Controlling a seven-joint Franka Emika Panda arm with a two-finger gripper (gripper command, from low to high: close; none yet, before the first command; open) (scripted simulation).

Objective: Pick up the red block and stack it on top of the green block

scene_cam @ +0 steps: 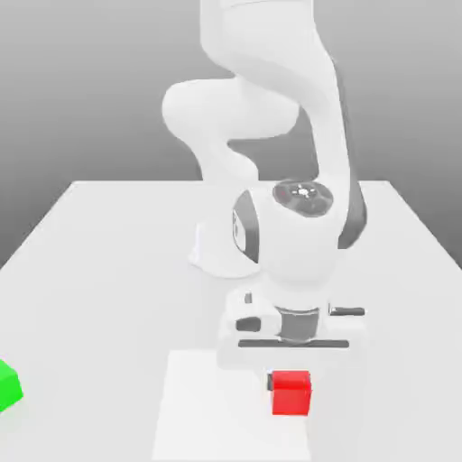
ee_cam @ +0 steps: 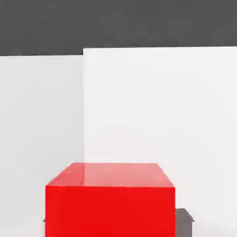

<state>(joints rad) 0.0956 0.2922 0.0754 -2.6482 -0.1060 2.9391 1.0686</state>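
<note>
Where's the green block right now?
The green block sits at the exterior view's far left edge on the table, well apart from the red block under the end effector.

A white surface [scene_cam: 108, 262] spreads across the lower part of the exterior view, plain and matte, its far edge running level and its side edges slanting outward toward the camera. Lying flat on it near the front is a brighter white rectangular patch [scene_cam: 203, 406], its edges straight and its near end cut off by the frame. Behind the surface stands a plain grey backdrop [scene_cam: 81, 90], paler toward the top and darker lower down. In the hand view the brighter patch [ee_cam: 157, 106] meets the duller white surface [ee_cam: 41, 115] along a straight line, with a dark grey band [ee_cam: 115, 23] beyond them.
</note>
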